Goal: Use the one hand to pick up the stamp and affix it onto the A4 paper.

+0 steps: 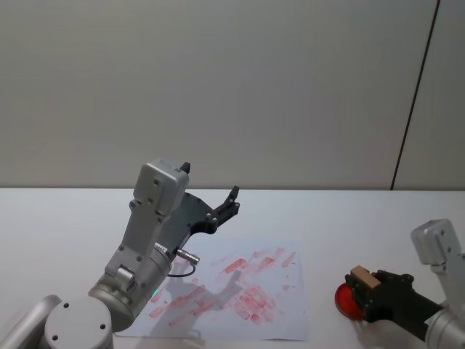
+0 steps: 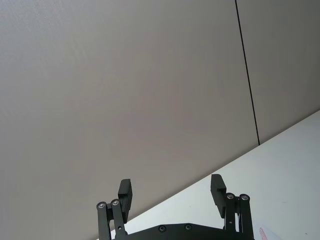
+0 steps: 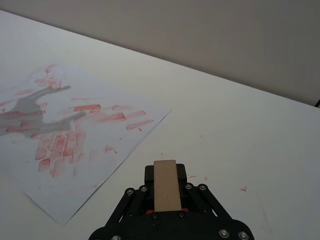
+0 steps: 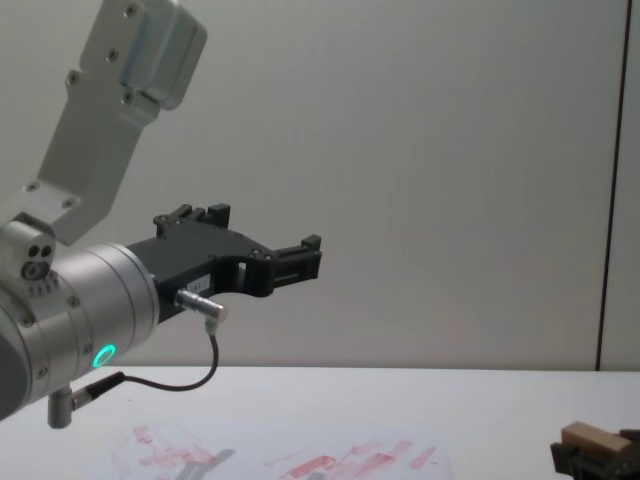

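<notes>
While the right hand [image 1: 367,289] pinches the stamp [image 1: 362,278] over a red ink pad [image 1: 346,300], A4 paper [image 1: 290,305] lies nearby to its left. L gripper [image 1: 211,190], fingers spread, hangs above paper's middle w/ cable [image 1: 182,270] looping beneath.

- Stamp [image 1: 362,278]: light tan wood.
- A4 paper [image 1: 290,305]: white, smeared red prints.
- Right gripper [image 1: 367,292]: black.
- Ink pad [image 1: 344,302]: red.
- Counter [image 1: 349,218]: white.

The stamp [image 3: 167,185] looked like matt, pale wood; the right hand [image 3: 167,192] was black plastic; the A4 paper [image 1: 240,287] lay thin, smeared red, on a smooth white table [image 1: 349,225].
</notes>
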Robot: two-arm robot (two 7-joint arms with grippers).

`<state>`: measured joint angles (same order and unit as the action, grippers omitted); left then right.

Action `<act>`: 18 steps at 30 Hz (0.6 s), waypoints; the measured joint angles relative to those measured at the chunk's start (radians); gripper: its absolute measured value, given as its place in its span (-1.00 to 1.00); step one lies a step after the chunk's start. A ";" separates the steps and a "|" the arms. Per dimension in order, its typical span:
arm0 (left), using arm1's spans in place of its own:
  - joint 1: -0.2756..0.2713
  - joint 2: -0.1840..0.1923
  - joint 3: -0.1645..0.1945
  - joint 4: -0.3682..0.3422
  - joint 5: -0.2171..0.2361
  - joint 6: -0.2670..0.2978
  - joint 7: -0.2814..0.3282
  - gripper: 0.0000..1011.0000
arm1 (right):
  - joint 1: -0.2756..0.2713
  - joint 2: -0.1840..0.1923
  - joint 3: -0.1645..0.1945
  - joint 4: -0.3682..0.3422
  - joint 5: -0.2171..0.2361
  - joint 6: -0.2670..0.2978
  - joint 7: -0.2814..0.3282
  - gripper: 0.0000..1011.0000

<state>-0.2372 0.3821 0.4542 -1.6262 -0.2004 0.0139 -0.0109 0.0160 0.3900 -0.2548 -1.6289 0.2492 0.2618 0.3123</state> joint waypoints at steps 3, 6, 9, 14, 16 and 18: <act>0.000 0.000 0.000 0.000 0.000 0.000 0.000 0.98 | 0.005 -0.004 -0.002 0.009 -0.004 0.000 0.000 -0.57; 0.000 0.000 0.000 0.000 0.000 0.000 0.000 0.98 | 0.011 -0.008 -0.004 0.017 -0.010 0.001 0.000 -0.56; 0.000 0.000 0.000 0.000 0.000 0.000 0.000 0.98 | 0.016 -0.012 -0.006 0.024 -0.013 0.001 0.000 -0.50; 0.000 0.000 0.000 0.000 0.000 0.000 0.000 0.98 | 0.020 -0.015 -0.008 0.032 -0.018 0.002 0.000 -0.13; 0.000 0.000 0.000 0.000 0.000 0.000 0.000 0.98 | 0.022 -0.017 -0.008 0.034 -0.019 0.002 0.000 0.03; 0.000 0.000 0.000 0.000 0.000 0.000 0.000 0.98 | 0.024 -0.018 -0.009 0.037 -0.021 0.002 0.000 0.15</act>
<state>-0.2372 0.3821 0.4542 -1.6262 -0.2004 0.0139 -0.0109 0.0397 0.3720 -0.2635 -1.5918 0.2284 0.2638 0.3121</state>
